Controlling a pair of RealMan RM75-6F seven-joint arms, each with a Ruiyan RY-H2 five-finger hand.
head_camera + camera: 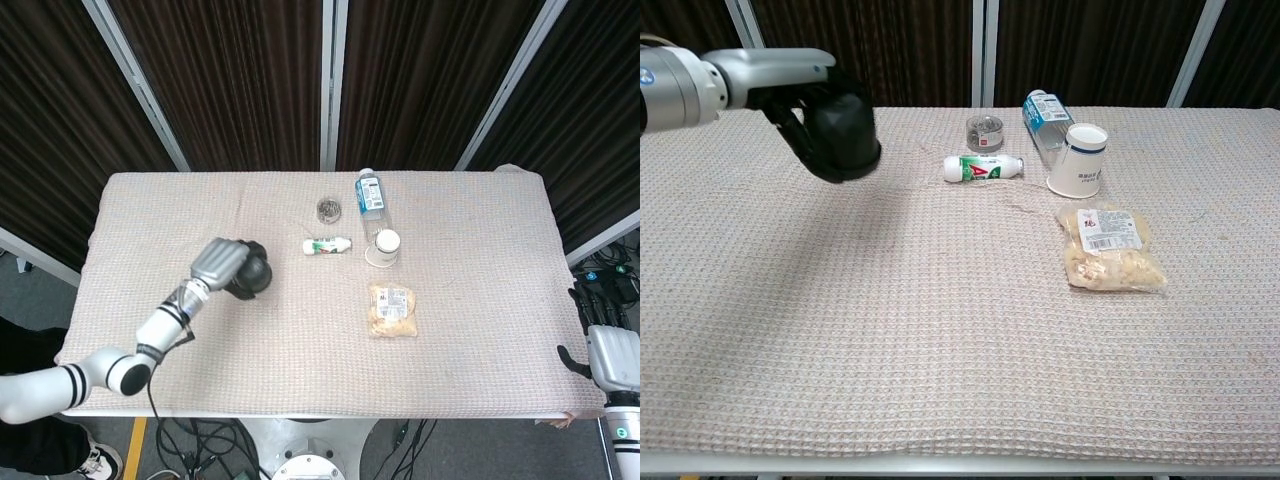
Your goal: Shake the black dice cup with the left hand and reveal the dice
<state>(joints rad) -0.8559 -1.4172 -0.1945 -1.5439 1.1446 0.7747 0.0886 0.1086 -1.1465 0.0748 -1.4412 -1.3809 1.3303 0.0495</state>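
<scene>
My left hand [222, 265] [780, 80] grips the black dice cup [251, 277] [844, 135] and holds it in the air over the left part of the table, mouth facing down. The dice do not show in either view. My right hand [607, 345] hangs off the table's right edge, low in the head view, fingers apart and holding nothing; the chest view does not show it.
On the beige cloth table [890, 330] lie a small white bottle [982, 167], a small round tin [984, 130], a water bottle on its side [1043, 112], an upturned paper cup [1079, 160] and a snack bag [1108, 249].
</scene>
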